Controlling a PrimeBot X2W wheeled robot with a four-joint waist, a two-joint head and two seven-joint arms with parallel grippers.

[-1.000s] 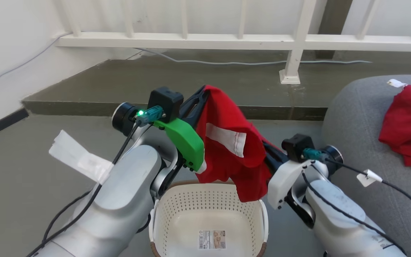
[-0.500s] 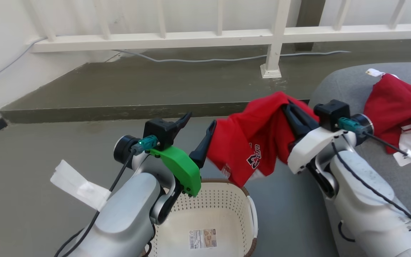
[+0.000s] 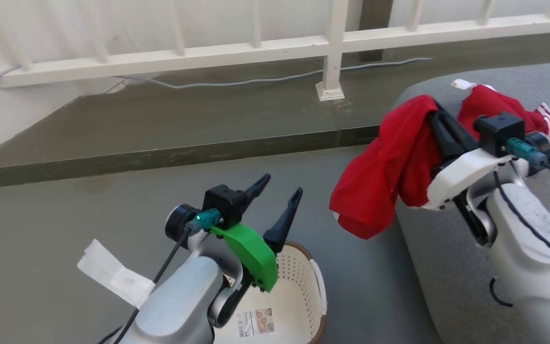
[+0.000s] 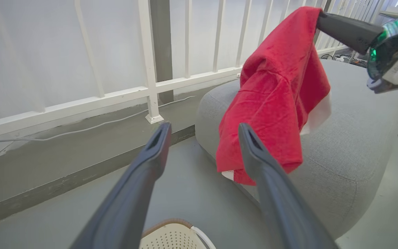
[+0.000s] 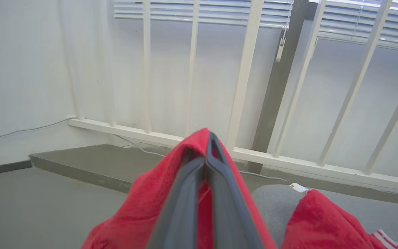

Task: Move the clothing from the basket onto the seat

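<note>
The grey seat (image 3: 447, 277) is filling your right side, its rounded edge facing the cream basket (image 3: 299, 274), which is sitting on the floor below your left arm. 1 red garment (image 3: 385, 167) is hanging from your right gripper (image 3: 432, 107), whose 2 fingers are pressing together on a bunched fold near its top. The cloth is drooping past the seat's edge, so its lower hem is dangling over the floor rather than the cushion. A 2nd red garment (image 3: 490, 102) is lying in a heap on the seat just behind that gripper. Your left gripper (image 3: 283, 184) is standing spread above the basket, holding nothing.

Judging by the drape, this fabric is behaving as light, limp and a little slippery, folding wherever it is unsupported. You are probably best gripping a thick gathered fold, not a single layer or the white trim. Carry it well inboard of the rounded edge before letting go, or it may slide off.
</note>
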